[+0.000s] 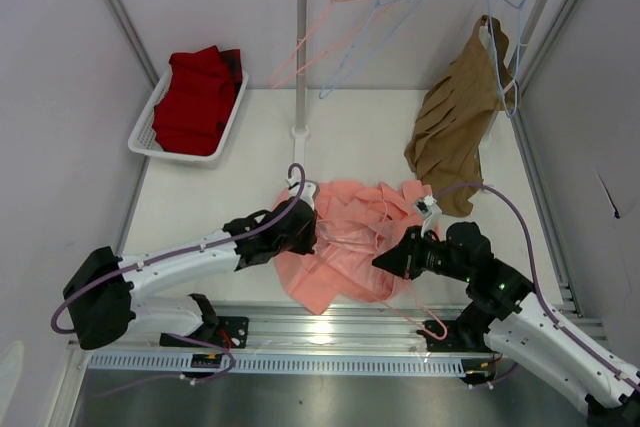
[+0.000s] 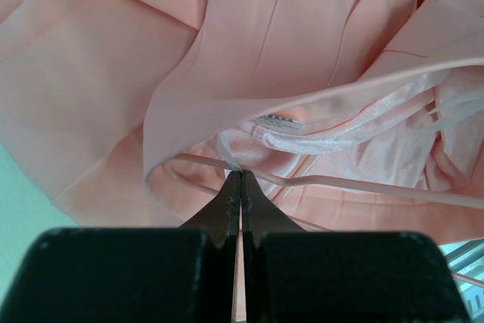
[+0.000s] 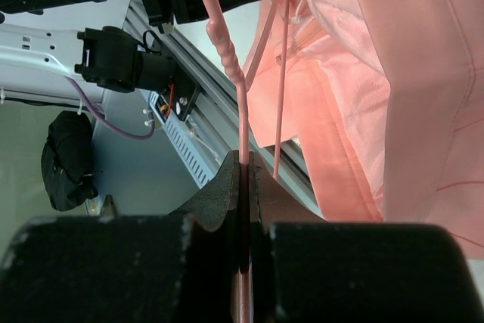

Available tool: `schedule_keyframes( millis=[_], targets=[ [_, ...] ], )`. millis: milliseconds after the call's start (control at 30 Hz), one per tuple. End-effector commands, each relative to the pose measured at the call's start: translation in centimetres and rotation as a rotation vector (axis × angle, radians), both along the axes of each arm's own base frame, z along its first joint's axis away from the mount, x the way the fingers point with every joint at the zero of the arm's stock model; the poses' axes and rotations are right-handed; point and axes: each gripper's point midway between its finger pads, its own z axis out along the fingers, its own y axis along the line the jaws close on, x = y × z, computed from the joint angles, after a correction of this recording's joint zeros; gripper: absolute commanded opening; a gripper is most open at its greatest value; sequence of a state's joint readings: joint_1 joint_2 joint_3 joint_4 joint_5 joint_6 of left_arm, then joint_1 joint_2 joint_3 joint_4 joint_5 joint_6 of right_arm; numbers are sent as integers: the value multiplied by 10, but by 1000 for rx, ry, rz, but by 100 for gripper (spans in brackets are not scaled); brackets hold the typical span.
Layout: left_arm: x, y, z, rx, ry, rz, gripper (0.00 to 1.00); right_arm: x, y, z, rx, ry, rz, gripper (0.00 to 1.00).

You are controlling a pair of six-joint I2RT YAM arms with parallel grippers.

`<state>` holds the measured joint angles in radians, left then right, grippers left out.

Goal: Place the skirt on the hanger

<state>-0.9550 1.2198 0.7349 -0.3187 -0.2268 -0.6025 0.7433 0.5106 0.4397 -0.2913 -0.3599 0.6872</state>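
The salmon-pink skirt [image 1: 340, 242] lies crumpled on the table between both arms. My left gripper [image 1: 305, 222] is at its left edge. In the left wrist view my left gripper [image 2: 240, 175] is shut, pinching a white ribbon loop [image 2: 229, 155] at the skirt's waistband [image 2: 318, 104]. My right gripper [image 1: 385, 259] is at the skirt's right side. In the right wrist view my right gripper [image 3: 244, 158] is shut on the thin salmon-pink hanger [image 3: 240, 104] wire. The hanger's hook end [image 1: 432, 325] sticks out toward the near rail. Its wire also crosses inside the skirt [image 2: 363, 184].
A white basket [image 1: 140, 132] with dark red cloth [image 1: 195, 97] stands at the back left. A rack pole [image 1: 301, 47] carries a pink hanger [image 1: 320, 47], light-blue hangers [image 1: 375, 32] and a brown garment [image 1: 455, 127]. A metal rail [image 1: 330, 327] runs along the near edge.
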Motion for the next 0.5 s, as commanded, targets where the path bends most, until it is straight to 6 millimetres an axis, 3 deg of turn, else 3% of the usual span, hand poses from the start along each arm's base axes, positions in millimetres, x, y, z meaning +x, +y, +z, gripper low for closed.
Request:
schedule_keyframes(
  millis=[0, 233, 467],
  targets=[
    [-3, -8, 20, -57, -32, -22, 0, 1, 8, 30, 80, -109, 41, 0],
    [-8, -8, 24, -54, -29, -34, 0, -1, 12, 37, 123, -140, 69, 0],
    [-13, -10, 22, -52, -21, -54, 0, -3, 19, 27, 163, -124, 101, 0]
  ],
)
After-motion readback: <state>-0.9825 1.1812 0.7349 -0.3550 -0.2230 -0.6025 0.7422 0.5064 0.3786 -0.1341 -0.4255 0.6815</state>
